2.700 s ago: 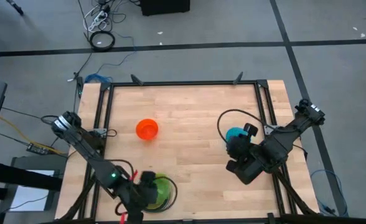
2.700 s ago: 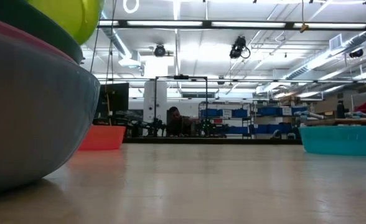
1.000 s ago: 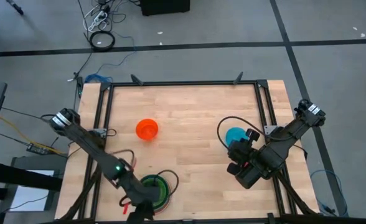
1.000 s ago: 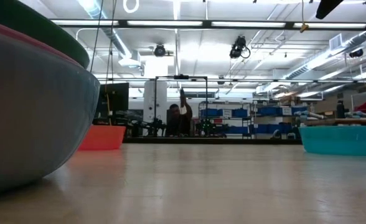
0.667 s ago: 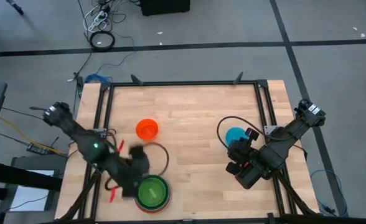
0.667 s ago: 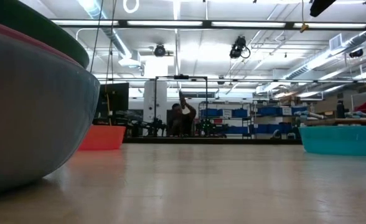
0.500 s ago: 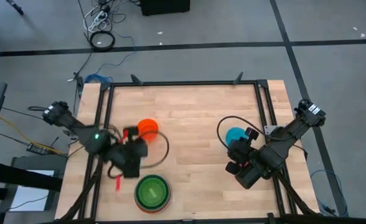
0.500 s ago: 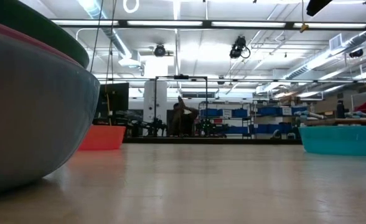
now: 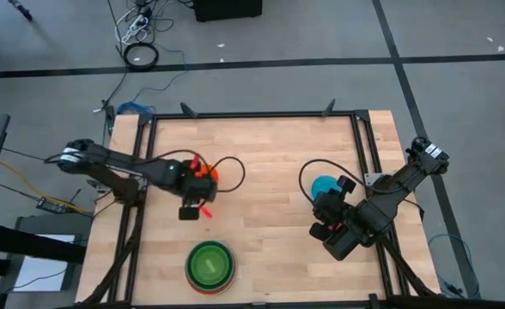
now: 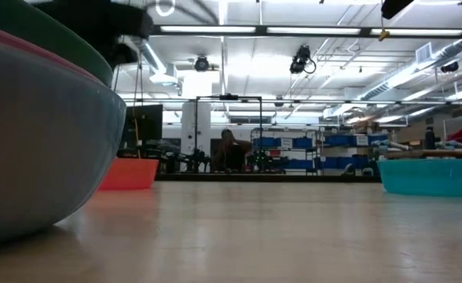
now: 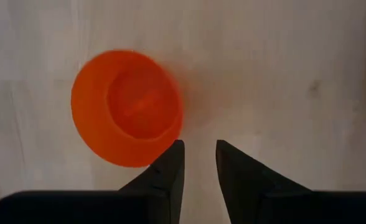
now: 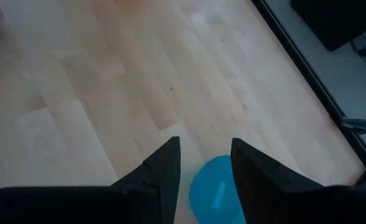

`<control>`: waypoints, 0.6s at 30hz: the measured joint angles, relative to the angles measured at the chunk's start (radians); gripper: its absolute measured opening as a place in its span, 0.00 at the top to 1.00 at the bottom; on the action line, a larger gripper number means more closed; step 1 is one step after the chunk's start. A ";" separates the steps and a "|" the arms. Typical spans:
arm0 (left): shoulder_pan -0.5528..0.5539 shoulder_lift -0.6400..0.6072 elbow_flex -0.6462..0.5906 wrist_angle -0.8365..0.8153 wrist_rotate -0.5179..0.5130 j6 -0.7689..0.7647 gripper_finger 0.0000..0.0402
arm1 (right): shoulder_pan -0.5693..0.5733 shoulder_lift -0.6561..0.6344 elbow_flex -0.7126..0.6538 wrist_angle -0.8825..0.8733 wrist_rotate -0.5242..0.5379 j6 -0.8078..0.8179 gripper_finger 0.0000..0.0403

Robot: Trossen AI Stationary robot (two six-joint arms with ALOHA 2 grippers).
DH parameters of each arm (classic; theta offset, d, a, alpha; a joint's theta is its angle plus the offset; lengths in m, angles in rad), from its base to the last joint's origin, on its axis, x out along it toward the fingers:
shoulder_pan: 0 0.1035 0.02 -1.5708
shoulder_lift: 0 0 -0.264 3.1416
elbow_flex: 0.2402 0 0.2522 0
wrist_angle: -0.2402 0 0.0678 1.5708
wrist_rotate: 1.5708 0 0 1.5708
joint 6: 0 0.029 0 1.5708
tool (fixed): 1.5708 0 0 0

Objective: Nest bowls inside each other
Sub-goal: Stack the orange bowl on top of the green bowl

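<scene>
An orange bowl stands mouth up on the wooden table, left of centre. My left gripper hovers open just beside it, pointing down with nothing between its fingers. A stack of nested bowls, green innermost, rests on its base near the table's front edge; it fills the left of the low view. A cyan bowl sits on the table at the right. My right gripper hangs open above it, clear of it.
A black metal frame runs round the wooden table's edges. Bare wood lies between the orange bowl and the cyan bowl. Cables trail on the floor beyond the far edge. A person shows far off in the room behind.
My left gripper has left the stack of bowls at the front edge and swung toward the far edge to the orange bowl, tipping over until it points down. The stack has stayed where it was.
</scene>
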 joint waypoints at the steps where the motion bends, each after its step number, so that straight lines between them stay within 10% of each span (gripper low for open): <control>1: 0.023 0.000 -0.024 0.024 0.011 0.013 0.75 | 0.000 0.000 0.000 0.002 0.000 0.000 0.68; 18: 0.281 0.000 -0.171 0.177 0.255 0.127 0.72 | -0.001 0.000 0.000 0.014 -0.003 -0.001 0.68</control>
